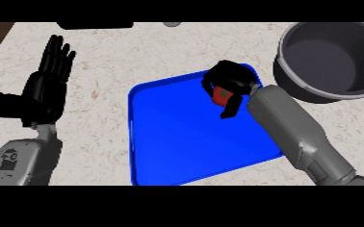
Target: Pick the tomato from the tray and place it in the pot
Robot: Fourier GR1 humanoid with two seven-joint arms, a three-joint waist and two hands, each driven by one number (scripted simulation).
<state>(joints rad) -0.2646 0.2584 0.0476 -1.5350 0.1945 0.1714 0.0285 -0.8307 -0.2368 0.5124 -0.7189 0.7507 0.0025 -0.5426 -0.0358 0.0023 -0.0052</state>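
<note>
Since the tomato (221, 94) must go into the pot (321, 60) just right of the tray (192, 134), the right hand (229, 82) curls round it over the tray's far corner, while the left hand (48, 79) rests open, fingers straight, well apart.

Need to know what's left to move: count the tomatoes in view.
1. The tomato sits over the blue tray's far right corner, wrapped in the right hand. The hand could hide another; the pot's visible inside shows none.
</note>
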